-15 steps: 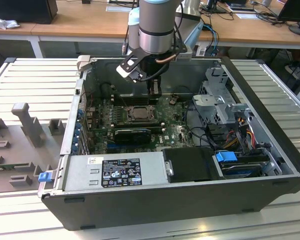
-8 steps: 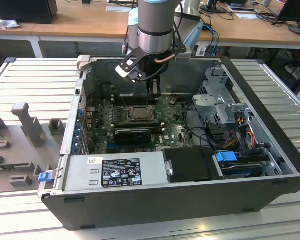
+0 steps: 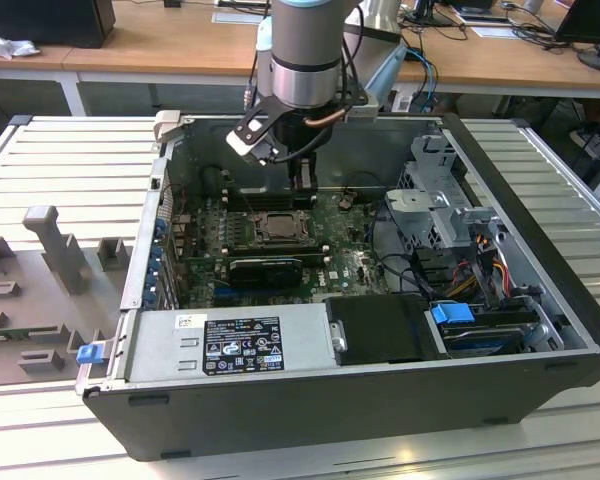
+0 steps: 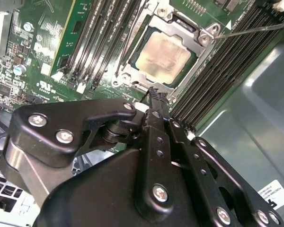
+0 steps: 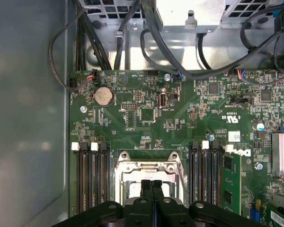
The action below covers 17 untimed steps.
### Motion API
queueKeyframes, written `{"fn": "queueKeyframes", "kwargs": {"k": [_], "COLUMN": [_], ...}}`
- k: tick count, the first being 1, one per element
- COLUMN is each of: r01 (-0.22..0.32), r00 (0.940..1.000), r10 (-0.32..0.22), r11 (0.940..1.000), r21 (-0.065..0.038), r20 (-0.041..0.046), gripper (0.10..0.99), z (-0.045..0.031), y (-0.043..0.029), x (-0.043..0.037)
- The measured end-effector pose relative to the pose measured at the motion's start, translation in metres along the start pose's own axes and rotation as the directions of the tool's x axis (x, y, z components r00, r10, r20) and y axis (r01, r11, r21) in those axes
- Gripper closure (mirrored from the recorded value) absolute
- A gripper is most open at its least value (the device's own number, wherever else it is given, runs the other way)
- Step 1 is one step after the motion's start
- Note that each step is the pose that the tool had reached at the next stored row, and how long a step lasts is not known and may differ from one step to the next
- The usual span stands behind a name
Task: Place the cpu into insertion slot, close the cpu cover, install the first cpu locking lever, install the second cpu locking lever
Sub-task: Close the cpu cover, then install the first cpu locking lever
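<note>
Just below my gripper [image 4: 154,93], whose fingers are pressed together on nothing, is the socket edge; I cannot tell if they touch. Memory slots [image 4: 92,45] run to one side. The cpu [image 4: 163,56] sits in the insertion slot [image 4: 125,74] just past my tips. The cpu cover [image 4: 180,26] lies flat over it. A thin lever wire [image 4: 255,29] lies farther off.

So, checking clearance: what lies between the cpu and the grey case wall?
The cpu cover rim, then long black memory slots, in the second wrist view.
</note>
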State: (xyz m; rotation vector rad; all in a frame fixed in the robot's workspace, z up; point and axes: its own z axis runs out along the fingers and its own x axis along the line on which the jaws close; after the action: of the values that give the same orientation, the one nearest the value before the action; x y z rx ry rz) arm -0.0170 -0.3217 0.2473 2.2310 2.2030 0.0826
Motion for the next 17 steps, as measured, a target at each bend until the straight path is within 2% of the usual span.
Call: {"fn": "queueKeyframes", "kwargs": {"k": [8,10,12,17], "r01": [0.000,0.000,0.000,0.000], "r00": [1.0000,1.0000,1.0000,1.0000], "r10": [0.000,0.000,0.000,0.000], "r11": [1.0000,1.0000,1.0000,1.0000], "r21": [0.000,0.000,0.000,0.000], "r20": [0.0001,0.0001,0.0001,0.0001], "gripper": [0.980,0.980,0.980,0.980], "z": [0.0006,0.0003,0.0001,-0.0004], "y": [-0.0126,-0.0204,-0.0250,-0.0264], "x": [-0.0001,-0.0002,-0.0003,-0.0006]}}
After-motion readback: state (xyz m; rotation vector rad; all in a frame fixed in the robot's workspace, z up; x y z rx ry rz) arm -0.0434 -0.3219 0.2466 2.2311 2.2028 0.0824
